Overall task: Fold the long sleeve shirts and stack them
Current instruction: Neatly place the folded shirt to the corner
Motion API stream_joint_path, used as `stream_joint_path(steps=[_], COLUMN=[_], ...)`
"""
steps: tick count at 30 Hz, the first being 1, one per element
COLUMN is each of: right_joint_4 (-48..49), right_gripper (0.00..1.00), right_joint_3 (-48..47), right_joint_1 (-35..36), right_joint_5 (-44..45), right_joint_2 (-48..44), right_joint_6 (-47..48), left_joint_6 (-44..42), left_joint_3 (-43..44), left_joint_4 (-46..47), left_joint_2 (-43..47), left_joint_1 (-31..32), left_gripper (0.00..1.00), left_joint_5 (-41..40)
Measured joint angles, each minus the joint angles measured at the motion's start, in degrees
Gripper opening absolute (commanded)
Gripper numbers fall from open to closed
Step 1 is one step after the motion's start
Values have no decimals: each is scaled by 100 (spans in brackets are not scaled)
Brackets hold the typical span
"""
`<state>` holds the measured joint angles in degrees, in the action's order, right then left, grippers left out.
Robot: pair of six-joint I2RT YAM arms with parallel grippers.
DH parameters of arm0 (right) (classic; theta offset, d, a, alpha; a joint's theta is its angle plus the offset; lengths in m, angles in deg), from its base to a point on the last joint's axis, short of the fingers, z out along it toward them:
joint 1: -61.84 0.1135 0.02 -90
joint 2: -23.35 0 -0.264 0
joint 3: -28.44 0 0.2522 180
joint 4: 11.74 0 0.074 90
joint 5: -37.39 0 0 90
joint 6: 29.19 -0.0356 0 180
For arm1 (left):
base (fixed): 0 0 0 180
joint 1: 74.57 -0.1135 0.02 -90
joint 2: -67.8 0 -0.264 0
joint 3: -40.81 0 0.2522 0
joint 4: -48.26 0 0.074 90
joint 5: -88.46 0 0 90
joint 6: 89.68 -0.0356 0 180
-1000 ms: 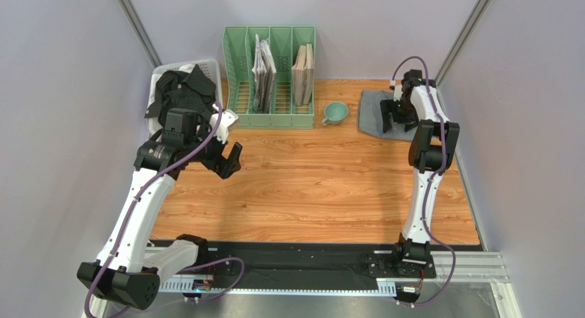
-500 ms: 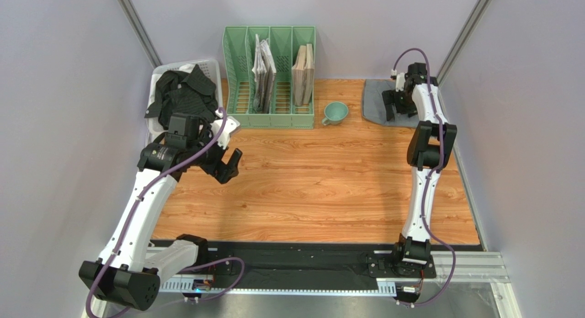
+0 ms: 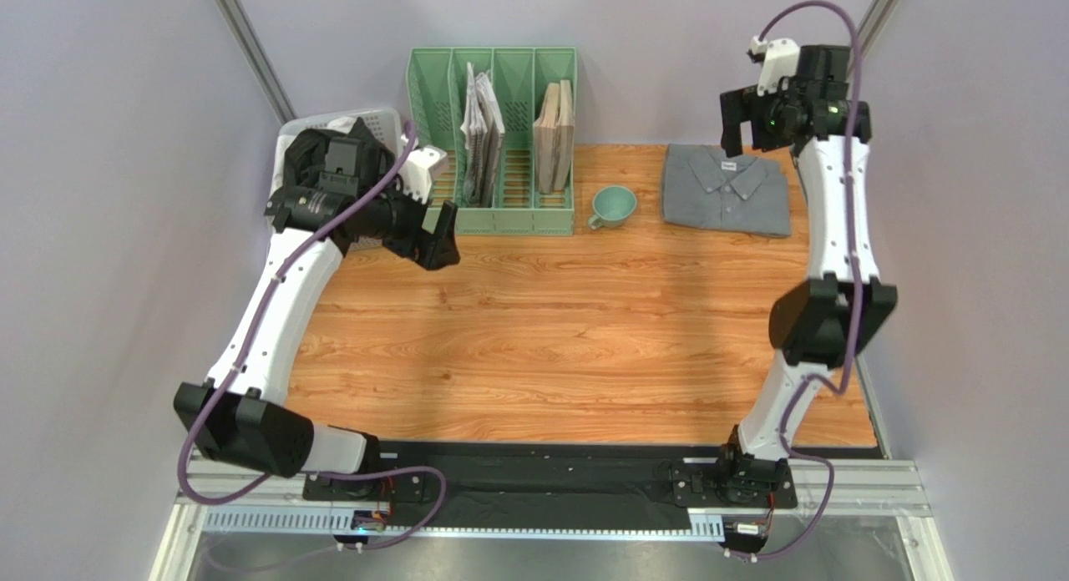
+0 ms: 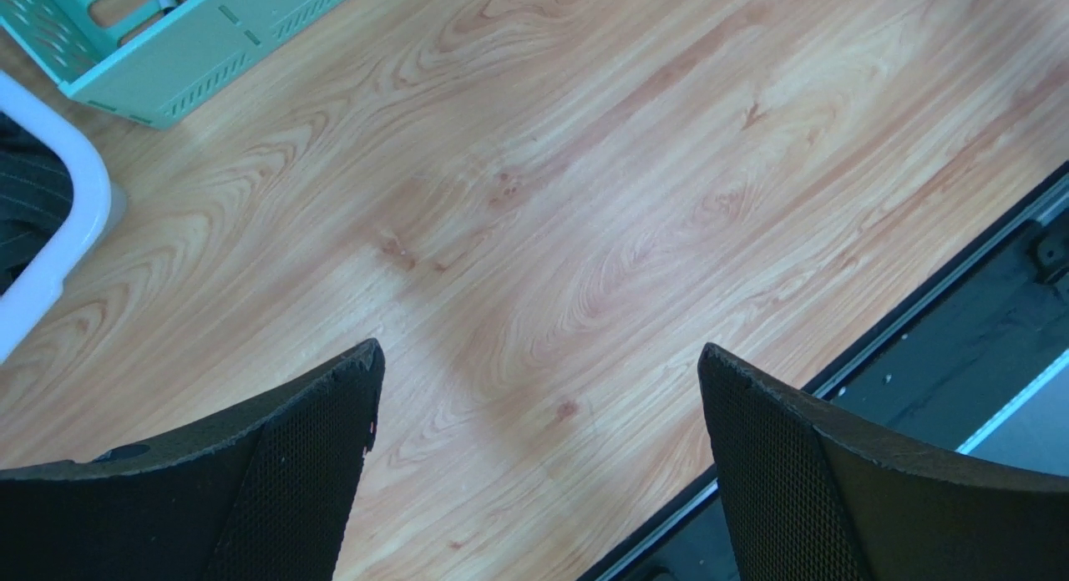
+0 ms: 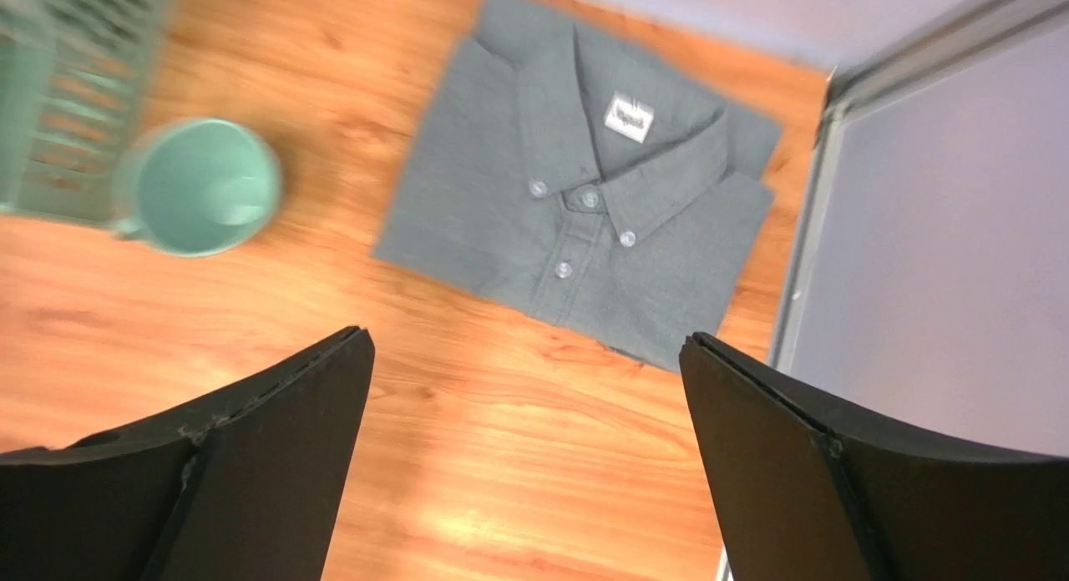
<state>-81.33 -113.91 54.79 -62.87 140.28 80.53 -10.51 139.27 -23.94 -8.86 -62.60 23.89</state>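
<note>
A plain grey long sleeve shirt [image 3: 728, 189] lies folded flat, collar up, at the table's far right corner; the right wrist view shows it [image 5: 584, 193] whole. My right gripper [image 3: 749, 124] hangs high above it, open and empty [image 5: 527, 343]. The black long sleeve shirt [image 3: 329, 155] is heaped in a white basket [image 3: 389, 115] at the far left, partly hidden by my left arm. My left gripper [image 3: 439, 237] hovers just right of the basket, open with only bare wood between its fingers [image 4: 540, 356]. A sliver of black cloth [image 4: 25, 199] shows inside the basket rim [image 4: 69, 218].
A green slotted file rack [image 3: 492, 143] holding papers and boards stands at the back centre. A teal mug [image 3: 612, 205] sits between it and the grey shirt. Walls close in on both sides. The black rail [image 4: 979, 306] marks the table's near edge.
My right arm has risen off the grey shirt, leaving it flat on the table, and its jaws have spread wider. My left arm has swung back toward the basket and rack.
</note>
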Motion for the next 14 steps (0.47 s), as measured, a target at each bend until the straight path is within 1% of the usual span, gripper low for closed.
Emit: stream_joint_path(steps=[2,4,7,10,12,14], right_joint_4=[44,105,330,529,551,509], right_gripper=[100,100,100,100,100,100], right_joint_3=[479,1178,2627,4164,5086,5781], right_joint_1=[122,367,1104,1912,2310,2538], right_joint_5=[-144,-264,-367,-411,-385,-323], right_joint_2=[-994,-1899,-2955,-3453,-3451,-3440], right_joint_6=[-17,-42,-153,-306,-417,-520], left_joint_6=[166,310,409,415,413,404], left_joint_3=[232,372,332,-149,-649,-1049], left_joint_4=[92,186,317,592,693,726], left_joint_2=[-297,-542,-715,-632,-494,-376], left_joint_1=[0,9,94,271,374,439], left_gripper=[99,99,99,99,99,99], left_joint_5=[-2,-2,-109,-275,-378,-474])
